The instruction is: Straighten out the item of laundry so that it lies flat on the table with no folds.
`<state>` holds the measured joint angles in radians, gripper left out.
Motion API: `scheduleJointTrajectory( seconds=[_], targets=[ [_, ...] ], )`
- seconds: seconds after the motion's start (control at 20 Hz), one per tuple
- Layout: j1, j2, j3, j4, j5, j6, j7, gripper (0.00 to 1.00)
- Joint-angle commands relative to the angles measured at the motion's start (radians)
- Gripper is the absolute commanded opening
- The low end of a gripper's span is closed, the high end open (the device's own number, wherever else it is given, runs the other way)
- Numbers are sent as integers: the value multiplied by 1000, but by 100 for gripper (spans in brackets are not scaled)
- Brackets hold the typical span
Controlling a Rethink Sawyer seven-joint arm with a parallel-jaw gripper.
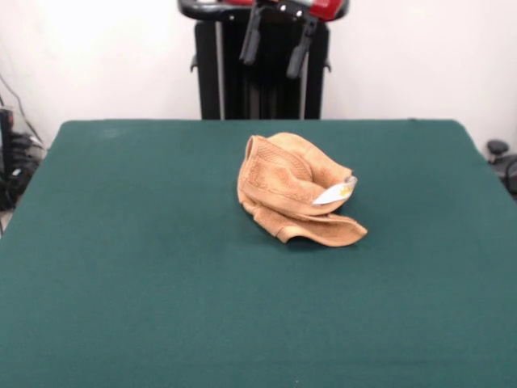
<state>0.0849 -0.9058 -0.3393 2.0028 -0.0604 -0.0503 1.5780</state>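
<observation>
1. Claw [275, 44] sits high at top edge of front view, above far side of bench; two dark fingers [250, 40] hang down w/ a clear gap between them, so spread apart; nothing held.
2. Claw is well clear of the towel; no contact w/ anything; red and black housing above fingers, cut off by the frame.
3. Black upright pedestal [262, 85] directly behind claw, against a plain white wall.
4. Towel [292, 190], tan-orange terry, lies in a crumpled heap on bench, slightly right of centre and a bit toward far half; not flat.
5. Heap is folded over itself in several layers; a woven border band shows along the upper-left fold; one flap sticks out low at front right, resting on bench.
6. Small white tag [335, 193] pokes out on the heap's right side, pointing right.
7. Bench [121, 267] has dark green felt-like top, much larger than towel; bare green all round the heap.
8. Dark cables and gear at left edge beyond bench; dark object at right edge; too unclear to name.
</observation>
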Motion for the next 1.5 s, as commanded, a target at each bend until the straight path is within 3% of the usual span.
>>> scheduleJointTrajectory(
  seconds=[0.05,0.4,1.0,1.1,1.35,1.5],
  targets=[
    [14,89,32,-8,73,-113,258,100],
    [20,80,28,6,94,-205,256,100],
    [73,201,17,-74,209,-266,211,100],
    [66,206,40,-74,210,-253,215,100],
    [-91,129,251,-18,104,-165,254,100],
    [-125,114,308,-5,84,-168,252,100]
  ],
)
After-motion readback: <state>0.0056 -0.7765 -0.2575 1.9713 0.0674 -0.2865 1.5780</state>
